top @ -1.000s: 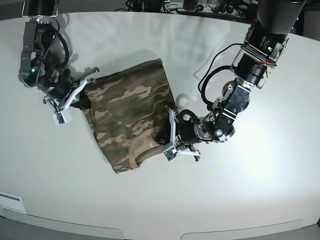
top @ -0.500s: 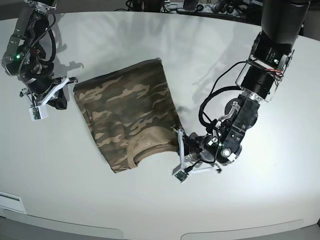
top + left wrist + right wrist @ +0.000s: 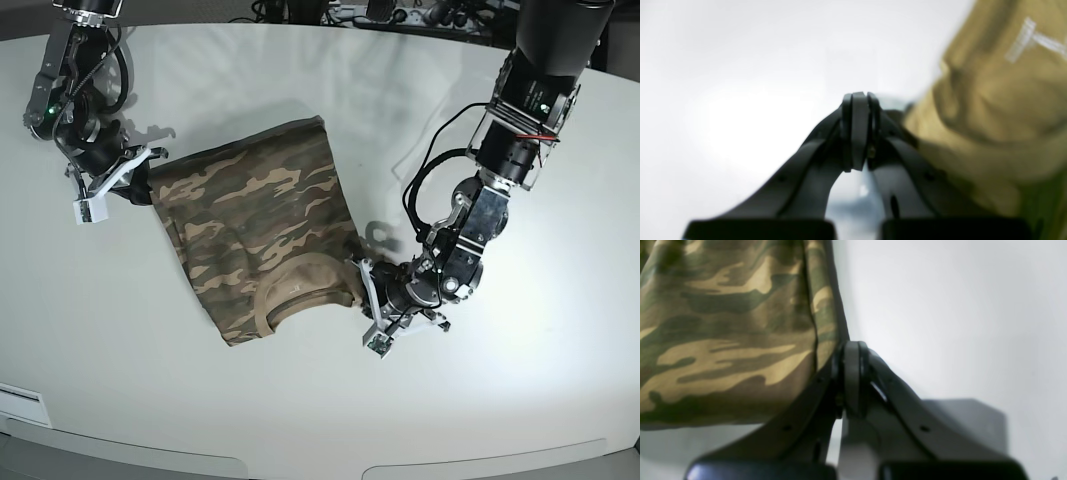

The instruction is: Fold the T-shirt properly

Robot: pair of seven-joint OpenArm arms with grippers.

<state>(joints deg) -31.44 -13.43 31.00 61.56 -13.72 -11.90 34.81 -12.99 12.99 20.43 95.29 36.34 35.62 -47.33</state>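
Observation:
The T-shirt (image 3: 255, 225) lies folded into a compact rectangle on the white table, camouflage side up, with its tan collar (image 3: 300, 275) towards the front. My right gripper (image 3: 140, 188) is shut at the shirt's left edge. In the right wrist view its closed fingertips (image 3: 853, 353) sit right against the hem of the camouflage cloth (image 3: 723, 333) with nothing pinched. My left gripper (image 3: 362, 285) is shut beside the collar corner. In the left wrist view its fingertips (image 3: 858, 110) are closed and empty, with blurred tan cloth (image 3: 990, 110) just to their right.
The white table (image 3: 500, 400) spreads wide around the shirt, and its front edge (image 3: 300, 465) runs along the bottom of the base view. Cables and equipment (image 3: 400, 12) lie beyond the far edge. The left arm's black cables (image 3: 425, 185) loop over the table to the right of the shirt.
Both grippers drew away from the shirt and then came back to its edges, the right one to the left hem and the left one to the collar corner. The shirt lies flatter.

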